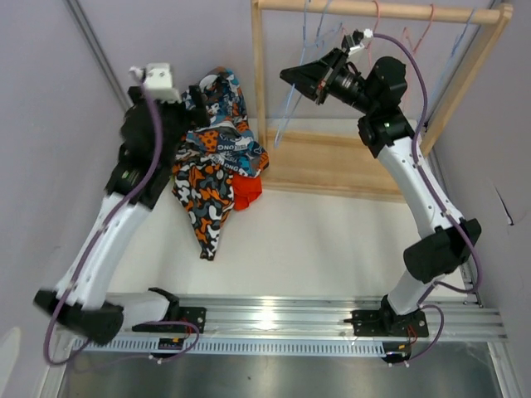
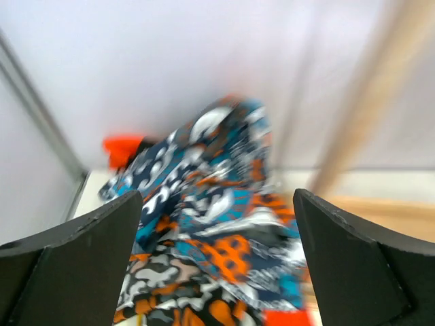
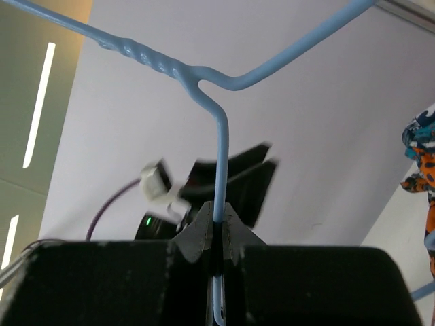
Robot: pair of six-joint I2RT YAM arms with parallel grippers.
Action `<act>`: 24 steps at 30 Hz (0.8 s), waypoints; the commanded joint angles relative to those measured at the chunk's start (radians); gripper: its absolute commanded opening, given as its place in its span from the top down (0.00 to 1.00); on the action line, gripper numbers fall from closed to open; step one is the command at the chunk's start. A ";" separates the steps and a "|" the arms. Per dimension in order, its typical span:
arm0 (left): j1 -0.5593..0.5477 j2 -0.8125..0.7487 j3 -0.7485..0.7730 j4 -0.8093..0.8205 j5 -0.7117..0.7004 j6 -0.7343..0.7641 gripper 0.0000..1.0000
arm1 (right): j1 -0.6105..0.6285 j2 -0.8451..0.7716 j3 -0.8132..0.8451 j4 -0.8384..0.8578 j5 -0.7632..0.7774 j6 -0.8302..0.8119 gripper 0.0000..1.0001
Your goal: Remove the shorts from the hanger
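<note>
Your left tool stood wide over the patterned shorts, which lay heaped on the desk. Your right tool pinched the blue hanger. You probably needed to lift the left tool straight up, so no cloth caught.

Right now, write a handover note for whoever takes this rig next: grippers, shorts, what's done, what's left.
Left gripper: open, empty, above the shorts pile.
Right gripper: shut on the blue wire hanger, up by the rack rail.
Shorts: heaped on the table left of the rack; patterned pairs and an orange-red pair show.
Done: held hanger looks bare; no shorts seen on the rail's other hangers.
Left: probably only releasing the hanger.
</note>
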 commanded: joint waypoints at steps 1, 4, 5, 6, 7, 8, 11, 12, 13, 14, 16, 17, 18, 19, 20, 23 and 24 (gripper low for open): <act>-0.031 -0.176 -0.138 0.064 -0.034 -0.012 0.01 | -0.025 0.092 0.139 0.123 -0.053 0.080 1.00; -0.035 -0.292 -0.281 0.046 -0.029 -0.030 0.01 | -0.035 0.159 0.265 0.082 -0.053 0.077 1.00; -0.034 -0.312 -0.292 0.035 -0.029 -0.036 0.01 | -0.039 0.173 0.292 0.071 -0.051 0.075 1.00; -0.035 -0.325 -0.312 0.023 -0.031 -0.041 0.01 | -0.051 0.186 0.314 0.065 -0.048 0.075 1.00; -0.035 -0.351 -0.320 0.012 -0.025 -0.053 0.01 | -0.058 0.195 0.345 0.066 -0.047 0.078 1.00; -0.035 -0.362 -0.330 -0.003 -0.019 -0.058 0.01 | -0.064 0.213 0.354 0.068 -0.047 0.090 1.00; -0.035 -0.396 -0.369 -0.019 -0.005 -0.075 0.01 | -0.097 0.230 0.357 0.078 -0.047 0.110 1.00; -0.035 -0.401 -0.378 -0.025 0.000 -0.081 0.01 | -0.117 0.230 0.348 0.081 -0.047 0.115 1.00; -0.035 -0.410 -0.378 -0.033 0.004 -0.085 0.01 | -0.125 0.230 0.319 0.107 -0.047 0.124 1.00; -0.035 -0.413 -0.381 -0.037 0.009 -0.090 0.01 | -0.134 0.230 0.302 0.124 -0.050 0.149 1.00; -0.037 -0.422 -0.384 -0.045 0.020 -0.101 0.01 | -0.156 0.224 0.258 0.181 -0.058 0.178 1.00; -0.037 -0.427 -0.383 -0.045 0.027 -0.105 0.01 | -0.159 0.218 0.200 0.195 -0.059 0.199 1.00; -0.037 -0.433 -0.381 -0.050 0.030 -0.108 0.00 | -0.162 0.197 0.166 0.210 -0.059 0.209 1.00; -0.039 -0.433 -0.381 -0.050 0.035 -0.111 0.01 | -0.165 0.186 0.133 0.242 -0.058 0.212 1.00; -0.039 -0.436 -0.381 -0.050 0.035 -0.112 0.01 | -0.164 0.172 0.104 0.245 -0.051 0.212 1.00; -0.043 -0.433 -0.372 -0.068 0.037 -0.118 0.01 | -0.167 0.126 0.014 0.245 -0.047 0.193 1.00; -0.046 -0.434 -0.367 -0.073 0.037 -0.121 0.01 | -0.167 0.117 -0.024 0.247 -0.047 0.195 1.00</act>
